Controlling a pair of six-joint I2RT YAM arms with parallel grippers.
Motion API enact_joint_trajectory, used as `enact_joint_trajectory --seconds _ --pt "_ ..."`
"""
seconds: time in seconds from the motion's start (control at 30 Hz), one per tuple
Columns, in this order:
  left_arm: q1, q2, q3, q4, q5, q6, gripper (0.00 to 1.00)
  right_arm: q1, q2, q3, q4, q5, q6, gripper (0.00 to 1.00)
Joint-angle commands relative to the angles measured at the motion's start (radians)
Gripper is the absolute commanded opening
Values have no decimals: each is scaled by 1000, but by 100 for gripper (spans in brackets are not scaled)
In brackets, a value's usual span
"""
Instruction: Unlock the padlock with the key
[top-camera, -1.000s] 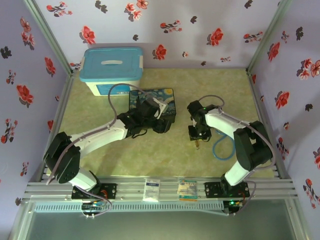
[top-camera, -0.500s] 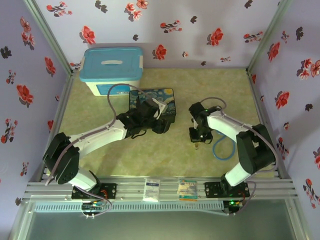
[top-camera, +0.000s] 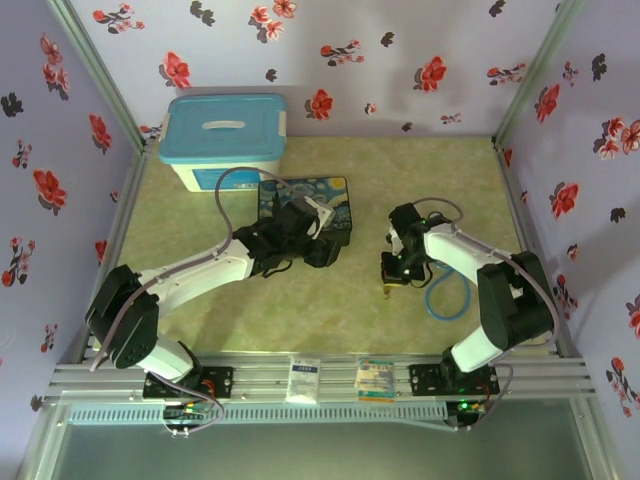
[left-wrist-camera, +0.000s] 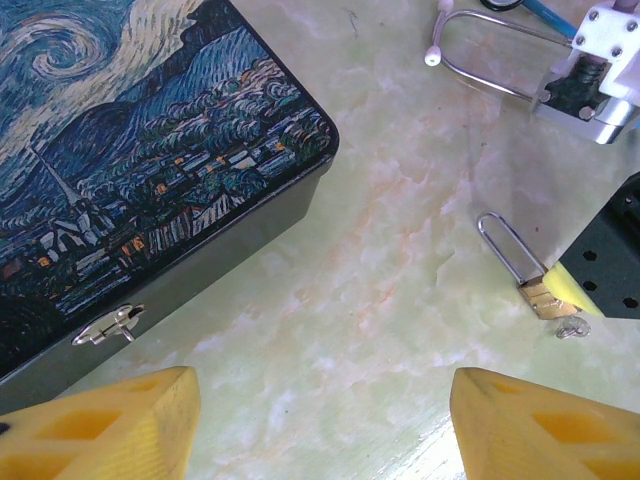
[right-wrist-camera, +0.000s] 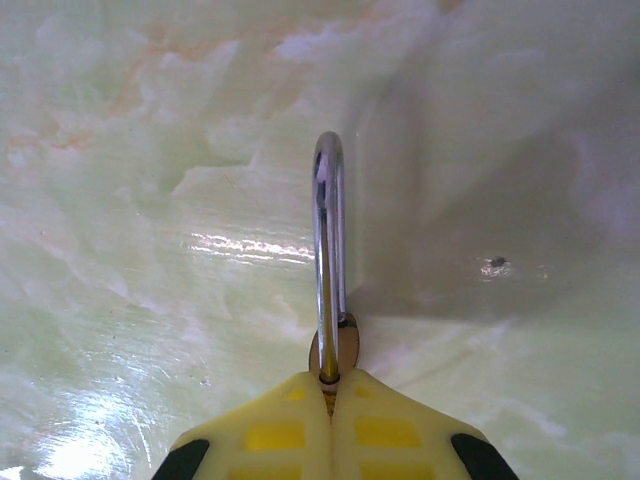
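The small brass padlock lies on the pale green table, its silver shackle pointing away from my right gripper, which is shut on the padlock's body. The left wrist view shows the padlock under the right gripper's yellow fingertip. A tiny metal piece that looks like the key lies just beside the body. In the top view the right gripper points down at the table's centre right. My left gripper hangs open over bare table beside the painted box, nothing between its fingers.
The Starry Night box stands behind the left gripper, its latch facing the near side. A stethoscope with blue tubing lies partly under the right forearm. A blue-lidded tub sits at the back left.
The right gripper's jaws have closed onto the padlock's body, and the arm has shifted slightly right and nearer. The left arm has stayed still.
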Motion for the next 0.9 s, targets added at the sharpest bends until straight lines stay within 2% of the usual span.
enact_joint_trajectory --seconds 0.0,0.13,0.23,0.33,0.4,0.67,0.87 --pt "-4 -5 -2 -16 -19 25 68 -3 66 -28 -27 137 -7 7" --pt "-5 0 -4 -10 -19 26 68 0 60 -31 9 126 3 9" --pt "-5 0 -6 -11 -19 26 68 1 64 -16 -5 178 5 9" --pt "-6 2 -13 -11 -19 24 68 0 68 -4 -14 227 10 18" --pt "-5 3 -15 -10 -20 24 68 4 74 0 -9 241 13 17" --pt "-5 7 -15 -12 -25 23 68 37 80 14 -21 325 20 24" --pt "-5 9 -17 -14 -24 21 68 38 75 0 -13 305 35 26"
